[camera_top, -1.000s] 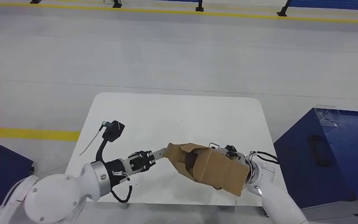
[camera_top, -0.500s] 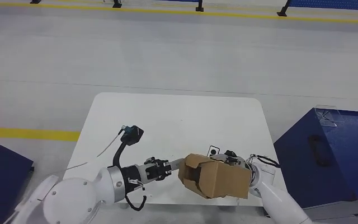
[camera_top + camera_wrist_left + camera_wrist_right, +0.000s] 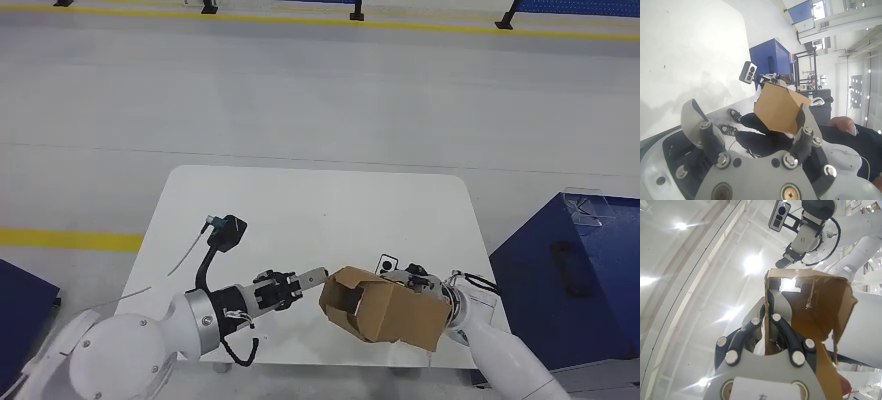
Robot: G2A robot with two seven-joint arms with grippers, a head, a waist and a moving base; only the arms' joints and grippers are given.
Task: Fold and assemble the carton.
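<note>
Now, carton [image 3: 385, 308]: is hanging over the table's [image 3: 300, 200] 5 o'clock corner, its flapped end facing 9 o'clock.
Right gripper [image 3: 766, 321]: is pinching one carton wall, steadying it.
Left gripper [image 3: 312, 277]: fingers apart, is hovering at the carton's 9 o'clock, probably to fold flaps.

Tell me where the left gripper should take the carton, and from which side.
Probably the thin flap edge at the carton's open end, approached from the left gripper's side. That end faces its open fingers, a single wall fits between them, and the right gripper clamps a wall at the far end.
</note>
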